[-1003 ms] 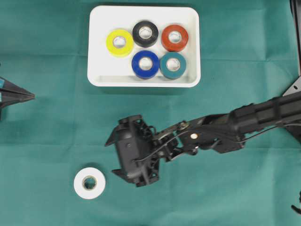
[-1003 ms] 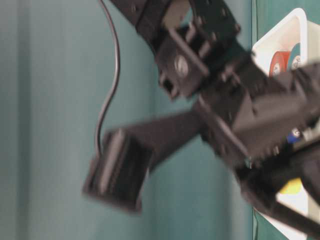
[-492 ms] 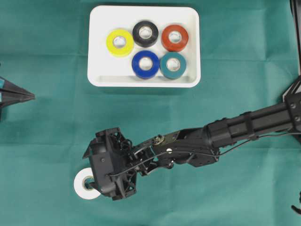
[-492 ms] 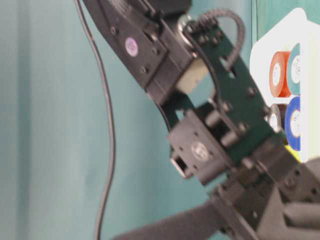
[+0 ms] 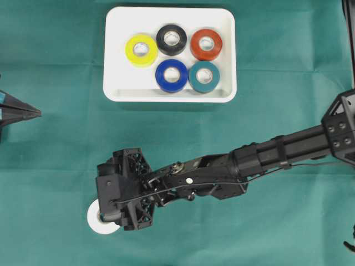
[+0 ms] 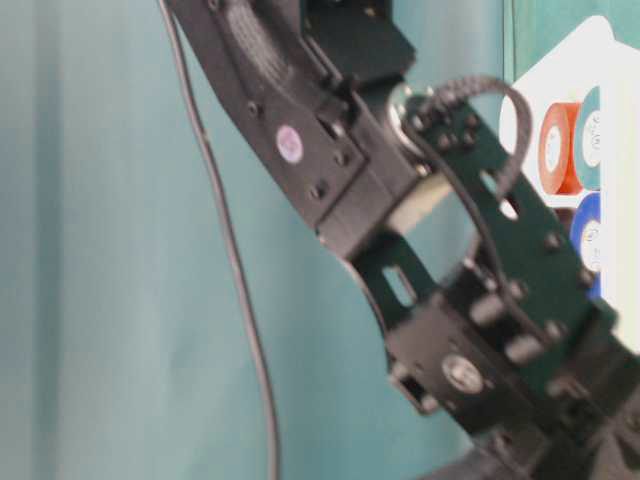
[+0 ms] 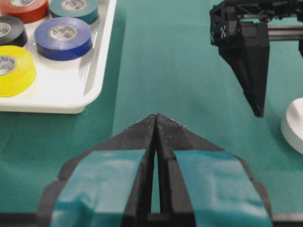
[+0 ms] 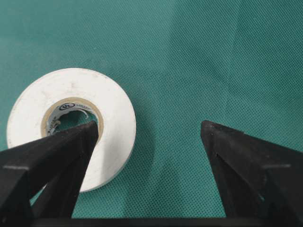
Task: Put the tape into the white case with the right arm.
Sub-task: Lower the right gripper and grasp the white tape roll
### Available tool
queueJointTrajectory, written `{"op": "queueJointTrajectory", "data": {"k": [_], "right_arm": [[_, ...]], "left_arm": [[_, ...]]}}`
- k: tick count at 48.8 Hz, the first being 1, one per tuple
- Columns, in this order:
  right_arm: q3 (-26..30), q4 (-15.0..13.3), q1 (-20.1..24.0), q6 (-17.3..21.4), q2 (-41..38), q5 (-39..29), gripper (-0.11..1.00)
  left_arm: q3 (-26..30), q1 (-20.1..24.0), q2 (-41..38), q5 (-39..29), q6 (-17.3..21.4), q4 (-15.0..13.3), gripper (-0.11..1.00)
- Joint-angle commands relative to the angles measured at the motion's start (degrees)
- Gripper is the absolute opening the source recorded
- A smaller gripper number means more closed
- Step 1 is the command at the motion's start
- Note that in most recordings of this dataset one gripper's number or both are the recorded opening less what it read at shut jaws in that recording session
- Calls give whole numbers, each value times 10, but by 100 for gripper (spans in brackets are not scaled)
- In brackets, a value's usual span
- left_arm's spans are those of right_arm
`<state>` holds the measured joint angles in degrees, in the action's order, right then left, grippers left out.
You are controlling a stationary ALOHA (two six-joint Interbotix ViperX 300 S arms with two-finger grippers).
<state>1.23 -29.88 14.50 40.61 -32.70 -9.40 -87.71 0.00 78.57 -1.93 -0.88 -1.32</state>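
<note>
- Overhead view: shallow white rectangular plastic case (image 5: pixel 170 90) with rounded corners on green cloth, holding five tape rolls: yellow (image 5: pixel 141 50), black (image 5: pixel 171 39), red (image 5: pixel 206 44), blue (image 5: pixel 171 75), teal (image 5: pixel 204 76). Loose white tape roll (image 5: pixel 97 223) lies well below the case, toward its left end, partly covered by the all-black right gripper (image 5: pixel 113 208). Left gripper with teal marks (image 5: pixel 16 112) sits far left of the case, idle.
- Table-level view: black links of the right arm (image 6: pixel 340 170) cross the frame diagonally; a corner of the case (image 6: pixel 590 40) shows behind. Jaw state not readable here.
- Left wrist view: left fingers (image 7: pixel 142 137) pressed together, holding nothing. Case rim (image 7: pixel 102 61) at upper left; one right finger (image 7: pixel 253 71) points down beside the white roll's edge (image 7: pixel 296 125).
- Right wrist view: right fingers (image 8: pixel 61 146) spread wide; one tip sits over the roll's core hole (image 8: pixel 71 116), the other over bare cloth outside the roll. Nothing pinched.
- Step judged: positioning for the grasp. Next move calls for lowering, then closing across the roll's wall before carrying it up to the case.
</note>
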Motion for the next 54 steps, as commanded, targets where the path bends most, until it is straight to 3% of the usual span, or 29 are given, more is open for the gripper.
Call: {"op": "queueJointTrajectory", "data": {"k": [1, 12, 42, 46, 54], "right_arm": [[27, 6, 8, 1, 5, -10, 73], [49, 35, 10, 1, -15, -38, 73], [98, 63, 10, 1, -55, -93, 70], [99, 63, 11, 1, -55, -92, 59], [99, 63, 13, 2, -55, -92, 14]], "left_arm": [[7, 1, -4, 4, 1, -1, 0], [7, 1, -4, 4, 1, -1, 0], [7, 1, -4, 4, 1, -1, 0], [7, 1, -4, 4, 1, -1, 0], [7, 1, -4, 4, 1, -1, 0]]}}
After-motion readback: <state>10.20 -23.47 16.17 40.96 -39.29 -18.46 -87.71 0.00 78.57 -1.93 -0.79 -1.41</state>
